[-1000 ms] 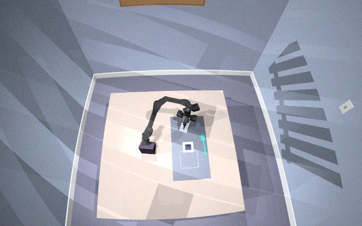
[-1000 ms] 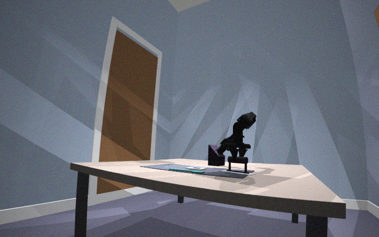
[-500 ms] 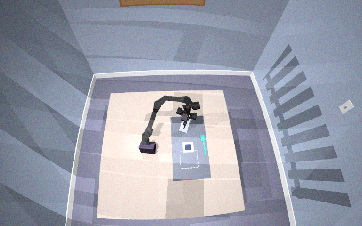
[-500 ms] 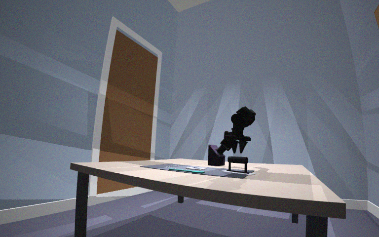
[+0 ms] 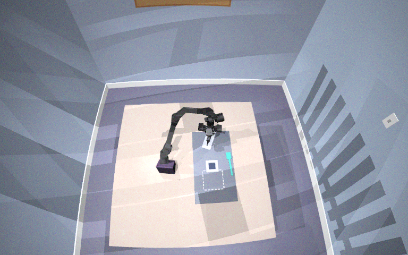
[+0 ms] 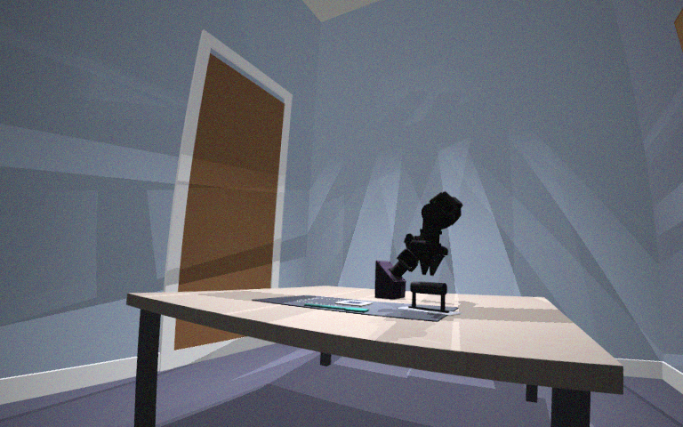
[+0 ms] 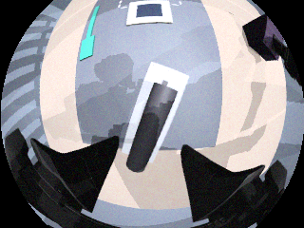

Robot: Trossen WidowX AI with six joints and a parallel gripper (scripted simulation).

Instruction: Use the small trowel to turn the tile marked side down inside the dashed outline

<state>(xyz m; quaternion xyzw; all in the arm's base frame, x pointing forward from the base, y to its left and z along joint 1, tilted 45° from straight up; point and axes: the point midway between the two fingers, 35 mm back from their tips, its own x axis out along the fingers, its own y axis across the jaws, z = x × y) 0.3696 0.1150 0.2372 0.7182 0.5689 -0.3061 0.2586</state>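
The trowel, a white plate under a black bar handle on two posts, stands at the mat's far end in the top view. My gripper is open and empty above the handle, whose near end shows between and beyond the fingertips in the wrist view. In the top view the arm hides part of the trowel. The tile lies flat, a white square with a dark square on its upper face. It lies mostly outside the dashed outline, beside its edge.
A turquoise flat tool with a thin handle lies near the right edge of the grey mat in the top view. The purple arm base stands on the table left of the mat in that view.
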